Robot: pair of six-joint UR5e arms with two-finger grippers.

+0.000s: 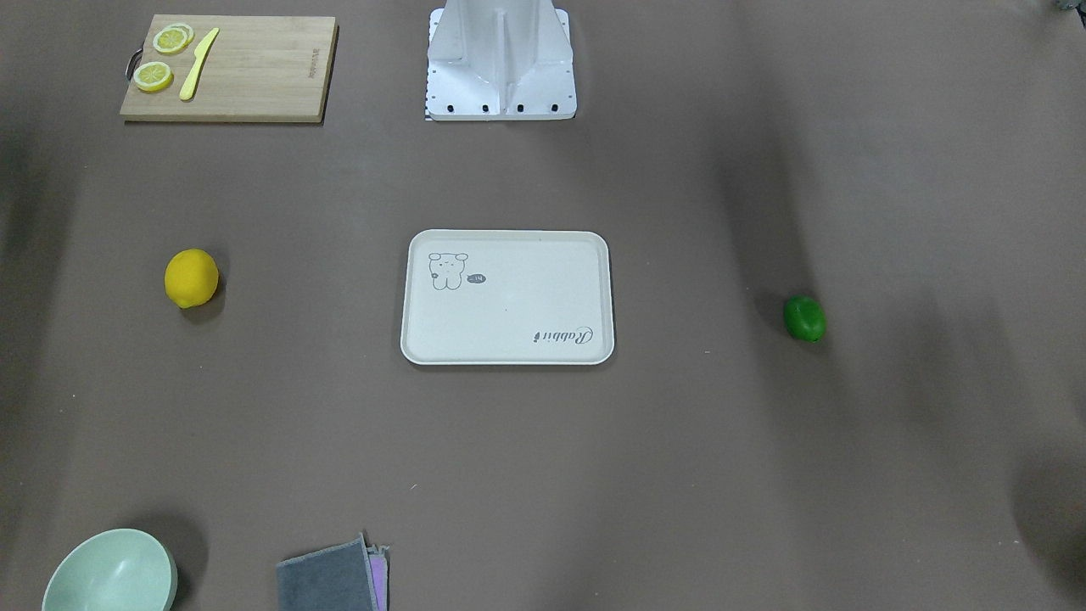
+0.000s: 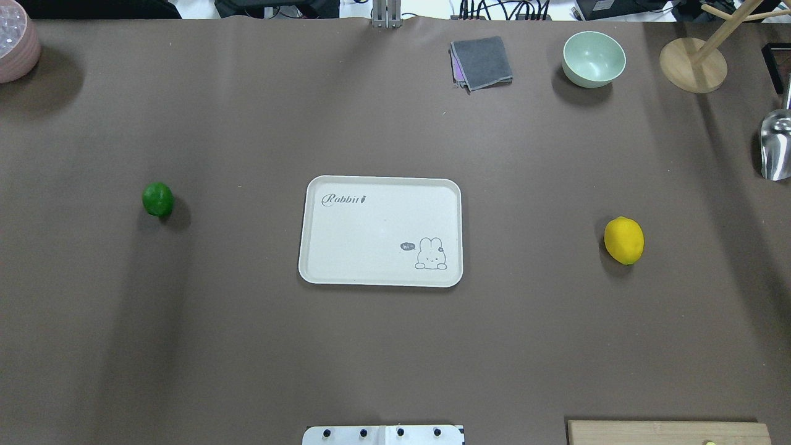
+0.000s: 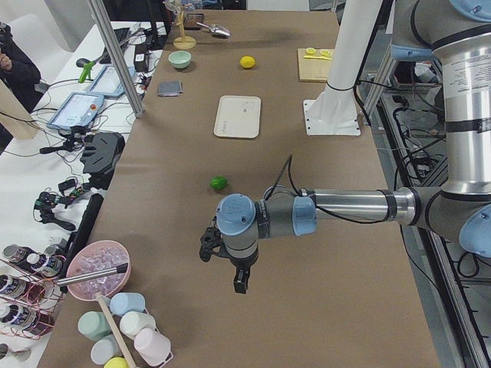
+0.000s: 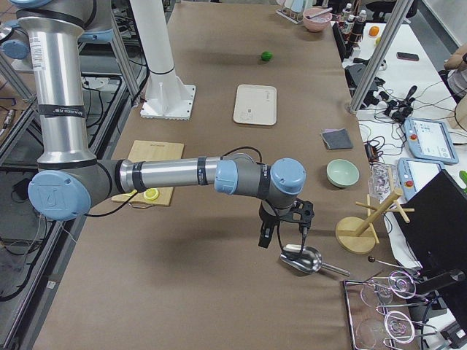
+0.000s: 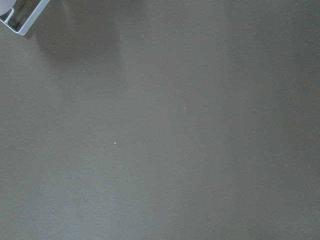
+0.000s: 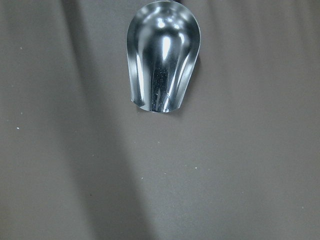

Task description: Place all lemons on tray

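Two lemons lie on the brown table (image 2: 247,346), well apart from the empty-centred tray (image 2: 371,235) between them: the green lemon (image 2: 157,199) on the robot's left, the yellow lemon (image 2: 624,240) on its right. The left gripper (image 3: 224,264) hangs over bare table and the right gripper (image 4: 284,232) hangs above a metal scoop (image 4: 303,259). Whether either's jaws are parted cannot be told.

A wooden cutting board (image 1: 263,72) on the brown counter (image 2: 247,346) carries lemon slices (image 1: 153,76) and a yellow knife (image 1: 198,64). A pale green bowl (image 2: 594,59) stands near a folded grey cloth (image 2: 485,60) that lies over a purple one. A shiny metal scoop (image 6: 163,62) lies near a wooden stand (image 2: 692,65). A pink bowl (image 2: 15,46) sits at a corner.
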